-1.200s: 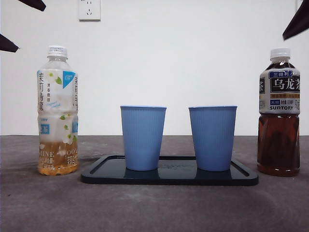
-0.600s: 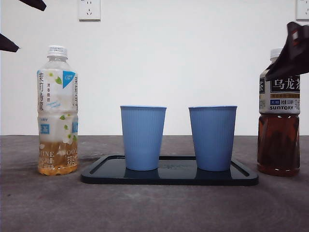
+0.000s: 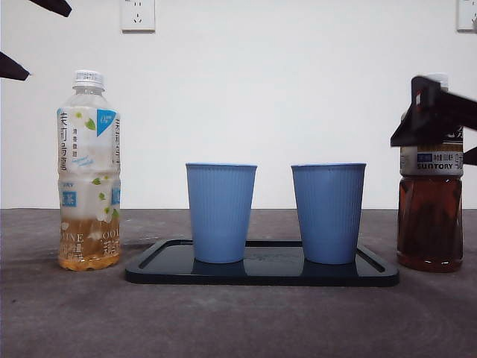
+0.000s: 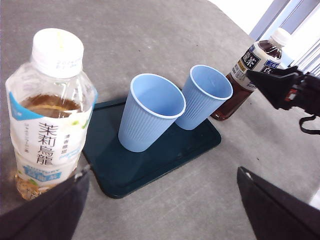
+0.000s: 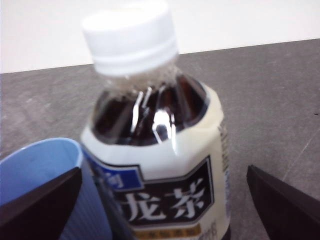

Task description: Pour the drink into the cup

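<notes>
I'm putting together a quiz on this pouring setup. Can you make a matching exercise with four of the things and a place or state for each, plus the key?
Things:
1. oolong tea bottle
2. jasmine tea bottle
3. blue cups
4. right gripper

Places or states:
A. standing empty on the dark tray
B. open, one jaw on each side of a capped bottle
C. dark brown drink, white cap on
D. pale label, a little amber drink at the bottom

Pairs: 1-C, 2-D, 3-A, 4-B
</notes>
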{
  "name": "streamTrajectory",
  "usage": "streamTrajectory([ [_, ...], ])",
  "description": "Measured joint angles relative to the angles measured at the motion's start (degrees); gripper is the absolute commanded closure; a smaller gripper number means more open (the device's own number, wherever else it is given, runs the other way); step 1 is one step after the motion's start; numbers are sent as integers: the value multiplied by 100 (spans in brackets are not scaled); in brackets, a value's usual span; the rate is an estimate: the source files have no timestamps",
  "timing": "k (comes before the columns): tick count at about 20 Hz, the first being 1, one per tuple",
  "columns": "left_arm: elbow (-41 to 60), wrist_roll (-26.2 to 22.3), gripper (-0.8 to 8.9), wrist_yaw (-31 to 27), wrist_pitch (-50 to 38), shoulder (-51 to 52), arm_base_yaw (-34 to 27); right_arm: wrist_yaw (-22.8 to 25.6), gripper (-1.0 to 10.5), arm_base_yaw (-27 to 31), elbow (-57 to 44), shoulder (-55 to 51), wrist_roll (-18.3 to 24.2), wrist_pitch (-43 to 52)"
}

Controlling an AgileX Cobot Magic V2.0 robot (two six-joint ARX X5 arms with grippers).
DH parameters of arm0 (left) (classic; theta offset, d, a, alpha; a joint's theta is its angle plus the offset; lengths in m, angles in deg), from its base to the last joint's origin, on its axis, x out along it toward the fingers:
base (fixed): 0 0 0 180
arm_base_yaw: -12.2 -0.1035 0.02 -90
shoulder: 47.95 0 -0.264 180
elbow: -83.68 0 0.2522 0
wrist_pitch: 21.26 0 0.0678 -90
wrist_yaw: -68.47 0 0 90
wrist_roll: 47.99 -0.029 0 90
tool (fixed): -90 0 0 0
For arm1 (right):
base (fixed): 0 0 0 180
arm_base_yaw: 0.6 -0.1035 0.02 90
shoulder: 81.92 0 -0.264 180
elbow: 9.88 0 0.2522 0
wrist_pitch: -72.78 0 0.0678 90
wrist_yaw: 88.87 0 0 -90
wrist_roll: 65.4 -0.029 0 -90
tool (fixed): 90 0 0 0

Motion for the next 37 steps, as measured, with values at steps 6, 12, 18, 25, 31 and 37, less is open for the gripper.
streamTrajectory([
  [6,0,-2,346,0,-2,0,0,118,459,7,0,664,35,839],
  [12,0,-2,346,0,-4,0,0,116,682,7,0,925,35,1143],
  [18,0,-2,346,0,-11,0,0,129,740,7,-2,955,153,1213],
  [25,0,0,346,0,-11,0,0,96,740,7,-20,761,317,997],
  [31,0,-2,346,0,-11,0,0,96,740,4,210,-201,339,-713],
  [37,0,-4,346,0,-11,0,0,223,740,-258,1384,-929,610,-3329],
])
